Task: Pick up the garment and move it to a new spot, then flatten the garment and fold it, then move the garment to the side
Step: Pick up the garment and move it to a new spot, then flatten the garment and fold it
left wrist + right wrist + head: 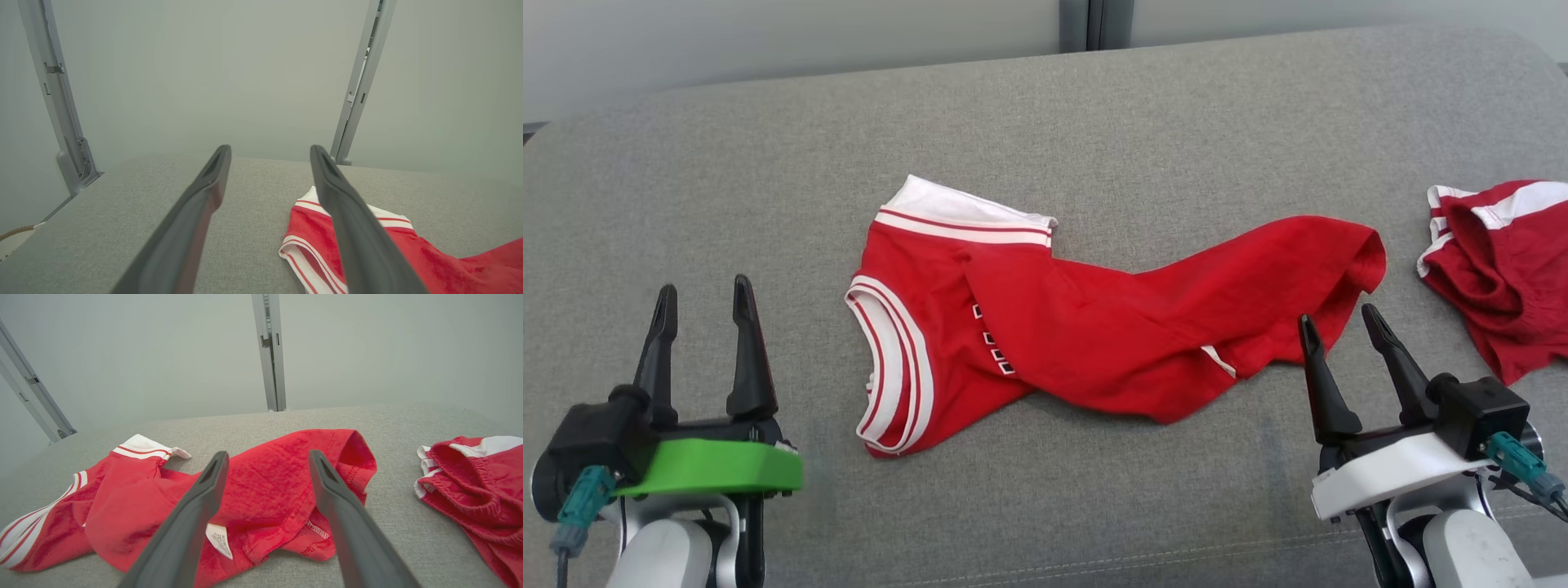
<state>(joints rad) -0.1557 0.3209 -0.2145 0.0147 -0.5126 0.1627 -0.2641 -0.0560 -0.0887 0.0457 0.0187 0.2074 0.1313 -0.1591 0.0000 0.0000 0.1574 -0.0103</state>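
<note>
Grey fabric surface (1094, 114), pale wall (768, 33), red garment (1094, 327)

Garment (1094, 327): bright red, with white bands at collar and sleeve ends, each crossed by thin red stripes; a short row of small black-and-white squares sits left of its middle.
Care label (219, 540): white, faint grey print.
Second garment (1503, 269): deeper red, with a broad white stripe and white edging.
Cushion (1094, 122): flecked mid-grey weave, plain.
Left gripper (704, 287): black fingers on a vivid green mount; teal connector.
Right gripper (1338, 314): black fingers on a white mount; teal connector.
Wall (204, 81): pale grey-green, unpatterned.
Rails (268, 355): light grey metal.
</note>
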